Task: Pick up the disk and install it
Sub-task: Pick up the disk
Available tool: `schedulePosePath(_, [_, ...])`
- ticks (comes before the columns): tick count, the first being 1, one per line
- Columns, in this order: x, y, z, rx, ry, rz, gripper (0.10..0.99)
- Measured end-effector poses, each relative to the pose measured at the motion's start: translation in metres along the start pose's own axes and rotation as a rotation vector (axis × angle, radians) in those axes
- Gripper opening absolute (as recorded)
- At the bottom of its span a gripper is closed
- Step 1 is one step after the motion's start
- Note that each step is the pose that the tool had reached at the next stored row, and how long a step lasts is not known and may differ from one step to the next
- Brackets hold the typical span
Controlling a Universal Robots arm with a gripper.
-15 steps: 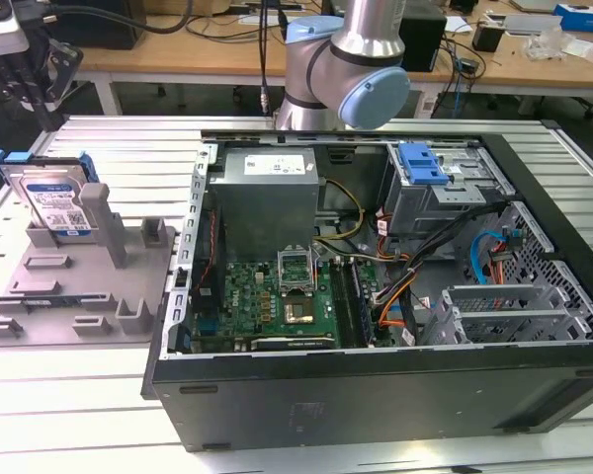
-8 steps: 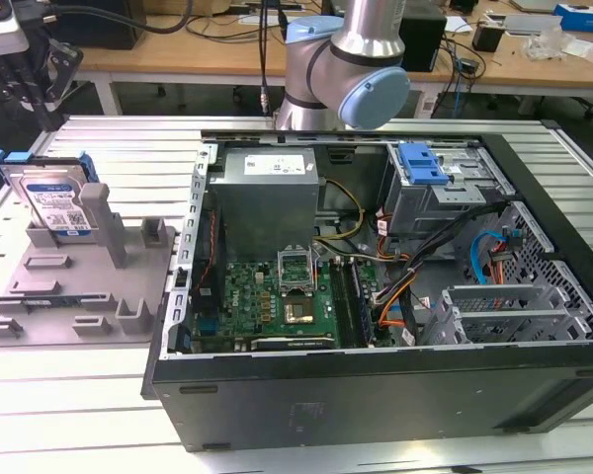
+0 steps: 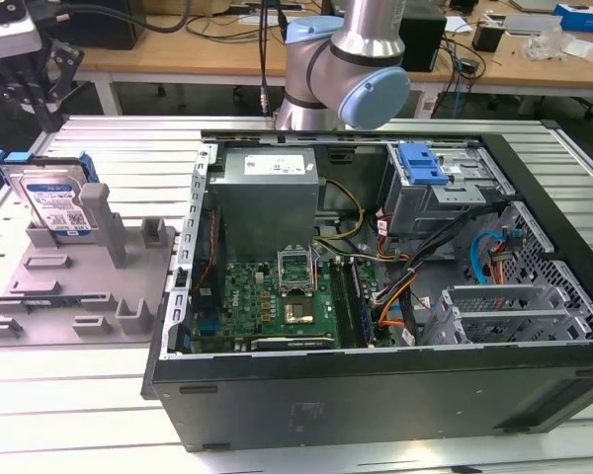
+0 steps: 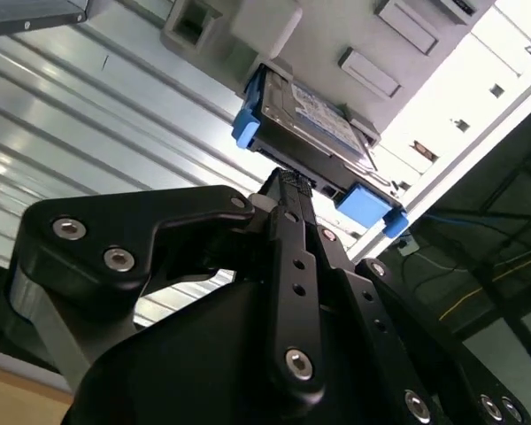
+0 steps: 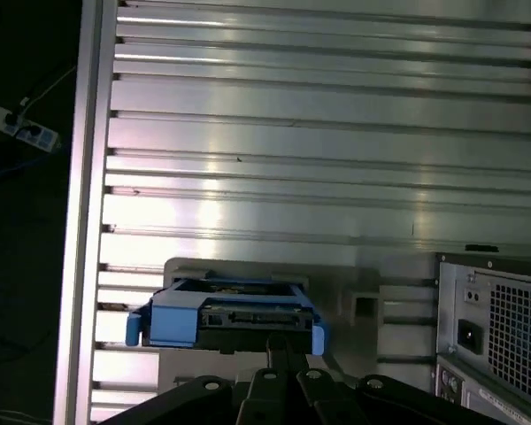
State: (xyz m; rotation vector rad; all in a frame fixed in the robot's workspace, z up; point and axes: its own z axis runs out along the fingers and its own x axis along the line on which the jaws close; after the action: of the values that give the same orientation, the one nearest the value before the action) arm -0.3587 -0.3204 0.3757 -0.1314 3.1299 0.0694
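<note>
You are looking at a task that is only at its beginning. The ribbed metal table (image 3: 89,415) is taking the whole lower part of the exterior view. The open computer case (image 3: 376,390) is lying on it across the centre and right of the frame. The arm (image 3: 348,49) is rising at the top centre, behind the case.

At the left of the frame the grey fixture (image 3: 89,296) is sitting on the table. The disk (image 3: 51,197) is standing upright in it at the upper left, with its blue rails around it and its label facing the camera. Inside the case, toward the upper right, the grey metal cage (image 3: 455,202) is carrying the blue latch piece (image 3: 420,163), and the disk is well apart from it. So I am judging that nothing is done yet: the picking and the installing are both remaining.

In the second wrist view the gripper (image 4: 288,181) is pointing at the near edge of the disk, just beside it. Its fingers are lying together with nothing between them. I cannot tell if the tips are touching the disk. In the exterior view its dark body is hanging in the upper left corner, over the disk.
</note>
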Motion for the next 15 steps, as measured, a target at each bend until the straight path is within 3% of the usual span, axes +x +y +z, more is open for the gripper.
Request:
schedulePosePath(8, [-0.0001, 0.0004, 0.0005, -0.001, 0.0074, -0.165, 0.106])
schedulePosePath(13, [-0.0004, 0.0050, 0.0001, 0.002, 0.0125, -0.249, 0.114])
schedulePosePath(15, [-0.0006, 0.0078, 0.0002, 0.001, 0.0144, -0.290, 0.235])
